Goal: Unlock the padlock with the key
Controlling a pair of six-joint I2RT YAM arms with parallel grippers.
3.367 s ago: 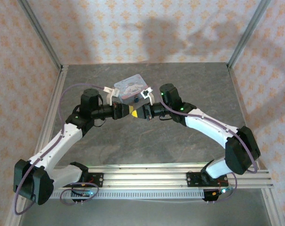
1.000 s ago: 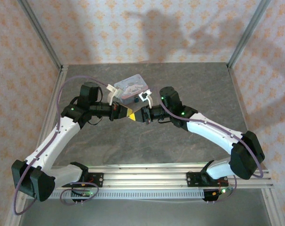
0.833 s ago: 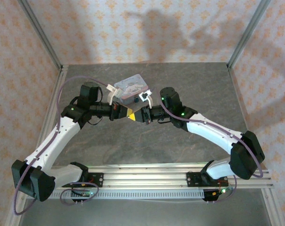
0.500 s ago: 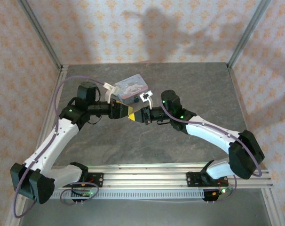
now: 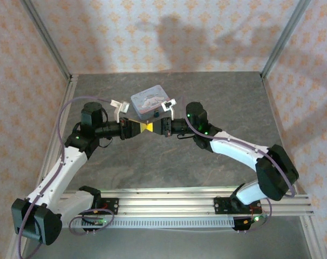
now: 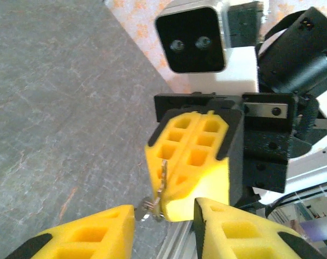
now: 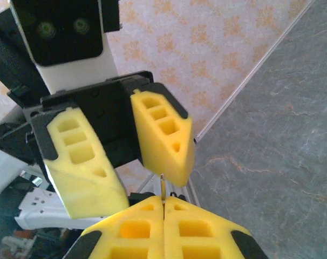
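Observation:
My right gripper (image 5: 150, 127) hovers over the table just in front of the tin, shut on the key. In the left wrist view the key (image 6: 162, 181) is a thin silvery blade lying along the seam of the right gripper's closed yellow fingers (image 6: 193, 156). A small ring (image 6: 146, 208) hangs from the key. In the right wrist view the key's tip (image 7: 162, 182) pokes out between my pressed pads. My left gripper (image 5: 137, 128) faces it tip to tip and stands open (image 6: 163, 216), its fingers (image 7: 163, 135) apart with nothing held. The padlock hangs at the front of the tin.
A pale blue cartoon-printed tin (image 5: 149, 101) sits on the grey table just behind both grippers. Metal frame posts (image 5: 46, 40) stand at the table's back corners before the patterned walls. An aluminium rail (image 5: 169, 199) runs along the near edge.
The left gripper has drawn back to the left, away from the right gripper's tips. The right gripper stays shut on the key and has shifted slightly towards the back.

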